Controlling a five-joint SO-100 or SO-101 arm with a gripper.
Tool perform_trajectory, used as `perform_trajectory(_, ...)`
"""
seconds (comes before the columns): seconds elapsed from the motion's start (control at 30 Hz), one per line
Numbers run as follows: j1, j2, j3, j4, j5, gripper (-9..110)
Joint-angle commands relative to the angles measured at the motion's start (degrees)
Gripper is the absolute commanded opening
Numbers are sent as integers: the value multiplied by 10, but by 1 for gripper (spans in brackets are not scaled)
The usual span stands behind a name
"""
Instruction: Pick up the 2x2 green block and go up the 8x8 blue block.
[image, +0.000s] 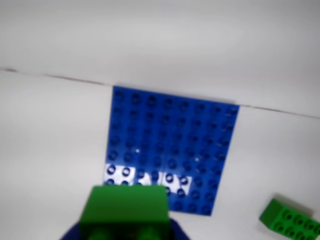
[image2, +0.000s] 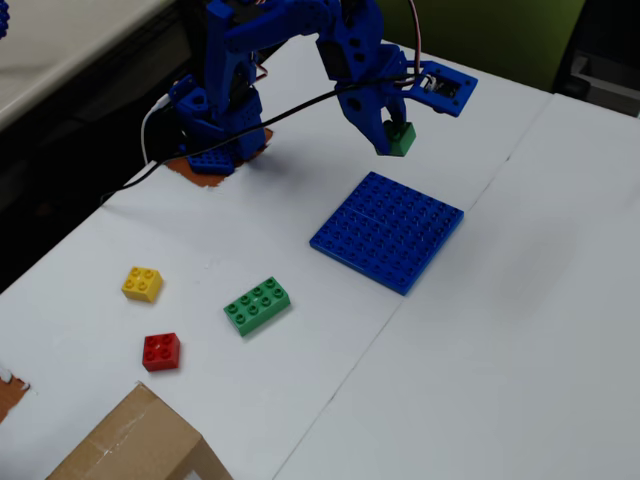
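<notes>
My blue gripper (image2: 393, 138) is shut on the small 2x2 green block (image2: 401, 139) and holds it in the air, above the table just beyond the far edge of the 8x8 blue block (image2: 388, 230). In the wrist view the green block (image: 126, 207) fills the bottom centre between the jaws, blurred, with the flat blue baseplate (image: 172, 147) lying ahead of it on the white table.
A longer green 2x4 brick (image2: 257, 305) lies left of the baseplate; it also shows in the wrist view (image: 290, 220) at the bottom right. A yellow brick (image2: 142, 283) and a red brick (image2: 161, 351) lie further left. A cardboard box (image2: 130, 445) stands at the bottom edge. The arm's base (image2: 215, 130) is at the back.
</notes>
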Motion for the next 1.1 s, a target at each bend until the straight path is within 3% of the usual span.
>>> perform_trajectory(0.0,-7,15,-3,25,-4,0)
perform_trajectory(1.07,7,25,15,24,11,0)
